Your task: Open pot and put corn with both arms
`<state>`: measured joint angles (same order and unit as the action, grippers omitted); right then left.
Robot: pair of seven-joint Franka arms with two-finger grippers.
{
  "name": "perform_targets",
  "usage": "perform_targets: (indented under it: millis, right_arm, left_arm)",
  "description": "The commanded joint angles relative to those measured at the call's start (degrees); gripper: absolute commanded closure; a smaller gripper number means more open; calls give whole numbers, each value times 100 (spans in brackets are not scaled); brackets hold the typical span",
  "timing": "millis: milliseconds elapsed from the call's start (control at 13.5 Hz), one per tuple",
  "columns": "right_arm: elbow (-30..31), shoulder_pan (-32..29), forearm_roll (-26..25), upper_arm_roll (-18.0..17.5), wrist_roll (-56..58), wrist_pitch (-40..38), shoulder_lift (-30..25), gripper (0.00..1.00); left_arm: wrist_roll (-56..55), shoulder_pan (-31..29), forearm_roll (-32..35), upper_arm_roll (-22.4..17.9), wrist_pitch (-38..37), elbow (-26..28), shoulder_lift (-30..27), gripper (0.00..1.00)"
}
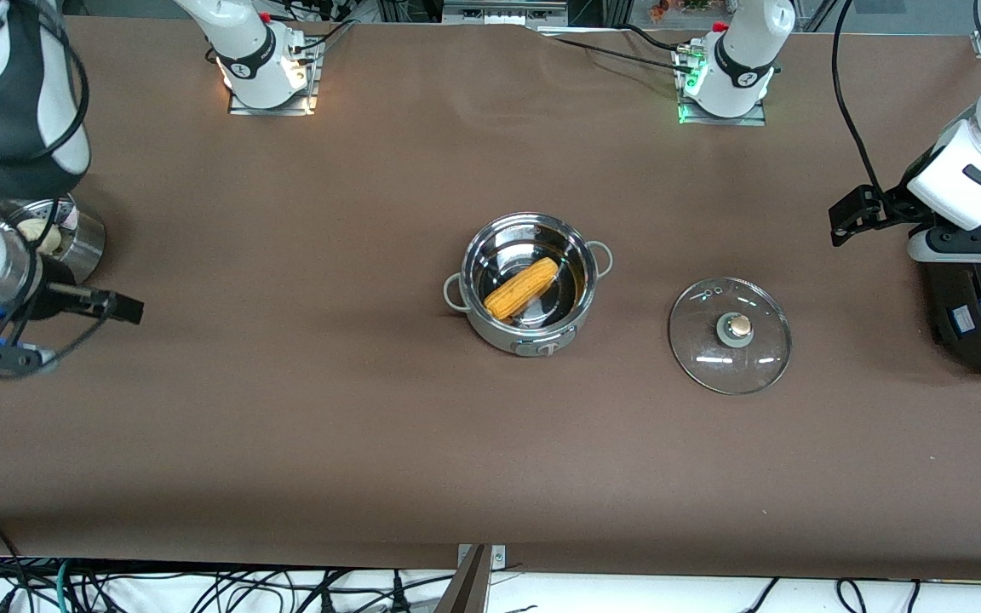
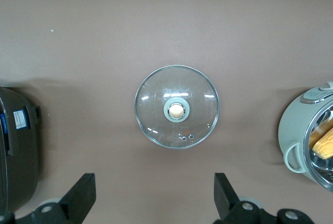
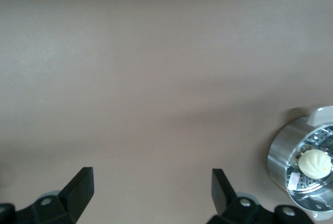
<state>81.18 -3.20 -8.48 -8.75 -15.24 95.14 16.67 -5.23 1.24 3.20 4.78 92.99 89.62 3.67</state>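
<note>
While no label reads clearly, corn (image 1: 522, 288) lies inside pot (image 1: 533, 340).

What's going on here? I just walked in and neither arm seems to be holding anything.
The job is still under way. The corn lies inside the open pot, and the glass lid rests flat on the table beside it, toward the left arm's end. The left gripper hangs open over the lid; the right gripper is open over bare table near the steamer basket.

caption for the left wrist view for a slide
Open left gripper above the glass lid lying on the table, the pot with corn beside it.
</note>
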Motion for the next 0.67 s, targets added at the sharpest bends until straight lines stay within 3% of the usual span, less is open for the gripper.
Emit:
perform_targets:
  millis: [0, 296, 593]
  right_arm:
    - [1286, -207, 599, 66, -5, 260, -1218, 0]
    - [1269, -251, 629, 110, 82, -266, -1702, 0]
    - [1155, -207, 619, 321, 575, -541, -1615, 0]
  left_arm:
    - [-31, -45, -100, 49, -123, -59, -42, 0]
    - [-66, -36, -82, 67, -123, -59, -42, 0]
    - [-66, -36, -74, 67, -123, -59, -42, 0]
